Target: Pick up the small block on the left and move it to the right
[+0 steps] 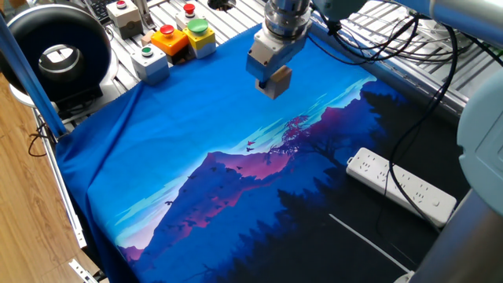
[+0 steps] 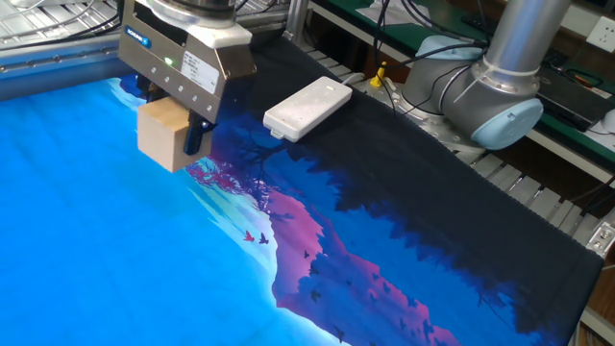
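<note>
The small block (image 1: 275,82) is a plain light tan wooden cube. It is held between the fingers of my gripper (image 1: 273,79), clear of the blue cloth (image 1: 196,141), over the far middle of the cloth. In the other fixed view the block (image 2: 161,135) hangs under the gripper (image 2: 173,135), near the upper left of the picture. The gripper is shut on the block. One dark finger (image 2: 197,137) shows on the block's right side in that other view.
Grey and yellow button boxes (image 1: 177,39) stand beyond the cloth's far left corner. A white power strip (image 1: 401,187) lies on the dark part of the cloth, also in the other view (image 2: 307,108). A black round device (image 1: 55,51) sits far left. Cables hang behind the arm.
</note>
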`<action>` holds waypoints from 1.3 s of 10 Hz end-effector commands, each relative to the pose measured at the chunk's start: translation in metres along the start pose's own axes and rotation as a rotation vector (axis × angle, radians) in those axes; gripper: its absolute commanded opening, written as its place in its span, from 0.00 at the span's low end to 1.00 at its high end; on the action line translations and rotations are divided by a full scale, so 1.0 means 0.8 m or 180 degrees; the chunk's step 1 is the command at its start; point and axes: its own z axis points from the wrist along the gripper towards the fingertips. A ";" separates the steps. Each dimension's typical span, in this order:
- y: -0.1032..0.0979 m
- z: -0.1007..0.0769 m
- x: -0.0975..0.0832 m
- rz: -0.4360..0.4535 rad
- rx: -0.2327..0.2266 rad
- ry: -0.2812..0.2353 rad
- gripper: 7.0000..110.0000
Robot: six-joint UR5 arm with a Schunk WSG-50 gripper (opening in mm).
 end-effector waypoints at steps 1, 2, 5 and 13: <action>0.038 -0.021 -0.008 0.0125 -0.0137 0.0083 0.00; 0.051 -0.023 -0.011 0.0168 -0.0094 0.0103 0.00; 0.104 0.000 -0.018 0.0299 -0.0083 0.0110 0.00; 0.219 0.013 -0.027 0.0791 -0.0065 0.0151 0.00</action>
